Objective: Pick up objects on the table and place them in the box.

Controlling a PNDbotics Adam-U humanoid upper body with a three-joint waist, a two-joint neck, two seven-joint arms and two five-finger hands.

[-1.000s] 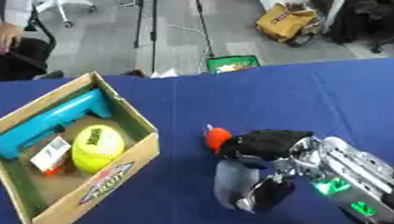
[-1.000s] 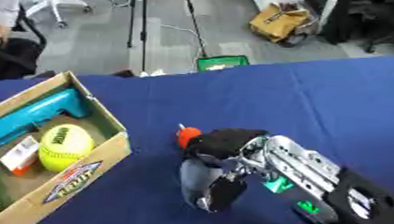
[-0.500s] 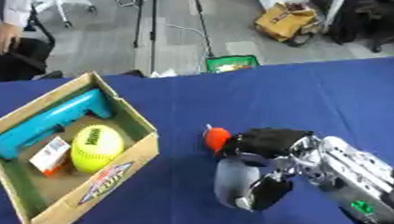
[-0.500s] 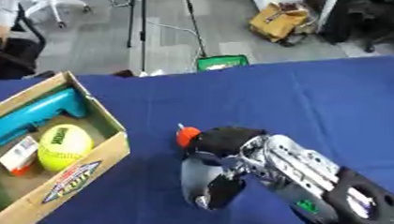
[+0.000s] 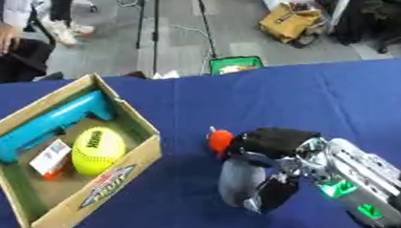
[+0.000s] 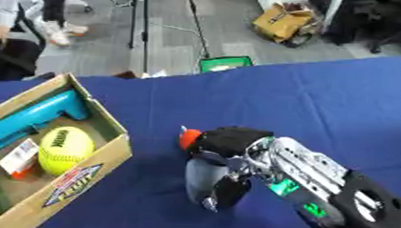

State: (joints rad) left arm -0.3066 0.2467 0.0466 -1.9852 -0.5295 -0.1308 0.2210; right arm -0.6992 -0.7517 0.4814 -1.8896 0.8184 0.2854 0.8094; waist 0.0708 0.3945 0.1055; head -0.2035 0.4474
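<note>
Cardboard box left of right hand, fingers curled round grey object.

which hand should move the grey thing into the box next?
Right, likely. The right hand already has its fingers curled round the grey object, beside a small red-orange thing. No left hand shows. The box sits to the robot's left.

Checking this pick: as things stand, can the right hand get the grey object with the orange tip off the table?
Probably yes. The right hand is already on the grey object, with its fingers curled over the top and its thumb down beside it. The blue table around them is bare, and the box sits apart to the left.
</note>
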